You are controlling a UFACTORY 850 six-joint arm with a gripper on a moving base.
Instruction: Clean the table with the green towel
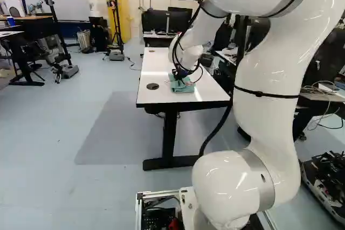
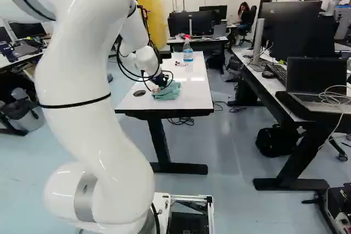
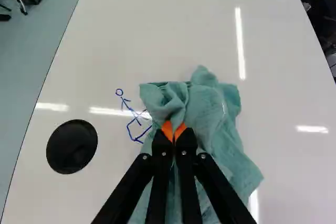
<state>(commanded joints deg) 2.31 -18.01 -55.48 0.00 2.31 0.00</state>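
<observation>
The gripper (image 2: 164, 83) is low over the near part of the white table (image 2: 192, 94). In the wrist view the gripper (image 3: 174, 132) has its orange pads pinched together on a fold of the green towel (image 3: 202, 108). The towel lies bunched on the tabletop, spreading around and under the fingers. A blue marker drawing (image 3: 134, 119) of a stick figure shows on the table right beside the towel, its edge touching or partly under the cloth.
A round black grommet (image 3: 72, 146) is set in the table beside the drawing. Farther along the table stands a spray bottle (image 2: 187, 50), with small red items (image 2: 180, 63) near it. Desks with monitors and a laptop (image 2: 315, 86) stand to the right.
</observation>
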